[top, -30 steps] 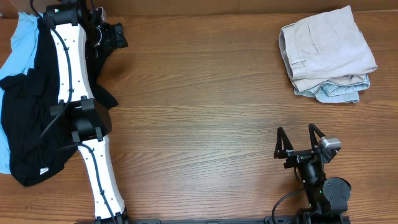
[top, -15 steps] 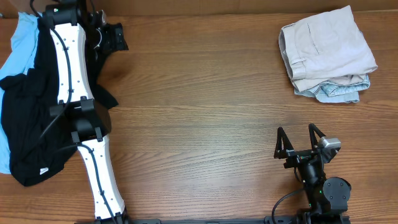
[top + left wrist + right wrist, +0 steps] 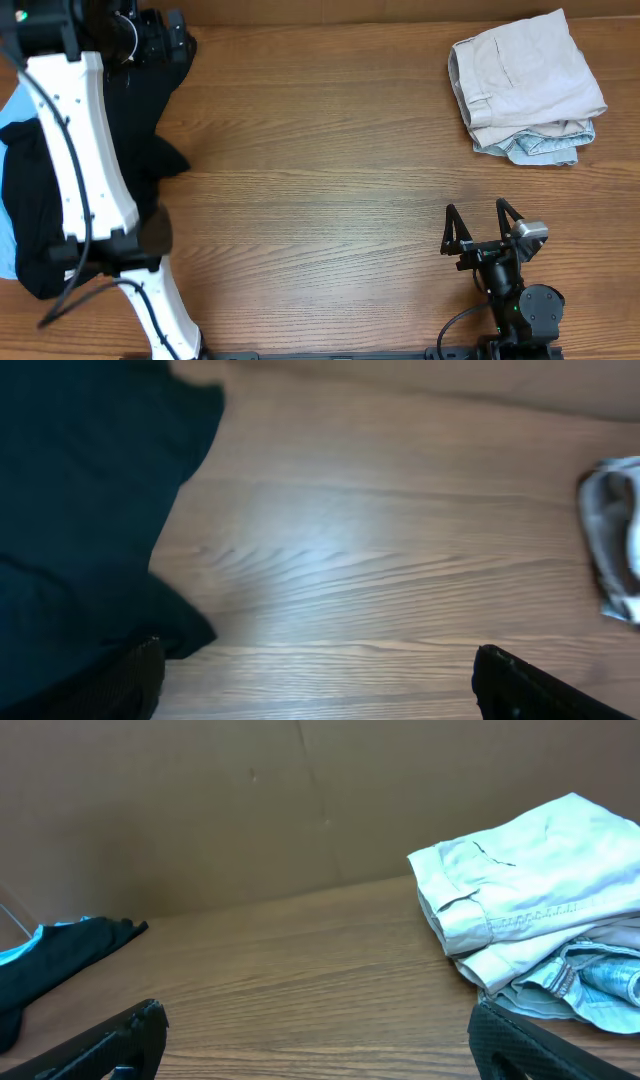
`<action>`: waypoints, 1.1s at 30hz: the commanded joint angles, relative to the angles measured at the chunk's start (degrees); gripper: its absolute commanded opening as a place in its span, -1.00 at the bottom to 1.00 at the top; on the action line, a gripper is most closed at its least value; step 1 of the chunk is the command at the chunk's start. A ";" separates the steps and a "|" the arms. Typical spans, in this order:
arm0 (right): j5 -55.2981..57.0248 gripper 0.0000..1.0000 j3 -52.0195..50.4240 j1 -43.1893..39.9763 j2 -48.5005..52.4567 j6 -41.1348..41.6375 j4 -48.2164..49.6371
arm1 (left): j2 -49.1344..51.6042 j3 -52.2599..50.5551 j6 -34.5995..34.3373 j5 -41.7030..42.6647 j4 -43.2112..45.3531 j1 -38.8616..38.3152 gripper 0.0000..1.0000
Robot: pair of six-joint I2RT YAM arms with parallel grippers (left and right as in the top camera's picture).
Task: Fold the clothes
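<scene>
A black garment [image 3: 40, 200] lies crumpled at the table's left over a sky-blue piece [image 3: 12, 120]. My left gripper [image 3: 168, 32] is open at the far left, raised above the black garment's far edge. In the left wrist view the black garment [image 3: 80, 510] fills the left side, and the open left gripper [image 3: 320, 690] has its left finger over the cloth's edge. Folded beige shorts [image 3: 525, 75] lie on a folded denim piece [image 3: 545, 148] at the far right. My right gripper [image 3: 478, 228] is open and empty near the front edge, and it shows open in its own view [image 3: 320, 1050].
The wooden table [image 3: 320, 180] has a cardboard wall [image 3: 200, 800] behind its far edge. The right wrist view shows the beige shorts [image 3: 530, 880], the denim [image 3: 600, 980] and, far left, the black garment [image 3: 60, 955]. The folded pile [image 3: 615, 540] shows in the left wrist view.
My left arm has risen toward the camera and its gripper has shifted up to the far edge. The right arm and the folded pile have not moved.
</scene>
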 commanded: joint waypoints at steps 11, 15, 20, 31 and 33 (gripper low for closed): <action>0.83 1.00 -0.59 0.15 -0.48 0.07 0.28 | -3.87 0.26 0.09 -2.64 -0.31 -6.16 1.00; 0.83 1.00 -0.59 0.15 -0.48 0.07 0.28 | -4.79 0.15 -0.31 -10.62 -0.31 -11.74 1.00; 0.83 1.00 -0.59 0.15 -0.48 0.07 0.28 | -10.19 -2.49 -4.90 -20.24 -0.31 -17.20 0.99; 0.81 1.00 -0.59 0.15 -0.48 0.07 0.28 | -33.90 -26.38 -5.07 -21.20 -0.28 -14.67 1.00; 0.81 1.00 -0.59 0.15 -0.48 0.07 0.28 | -38.64 -33.92 -6.40 -21.07 0.50 -12.92 1.00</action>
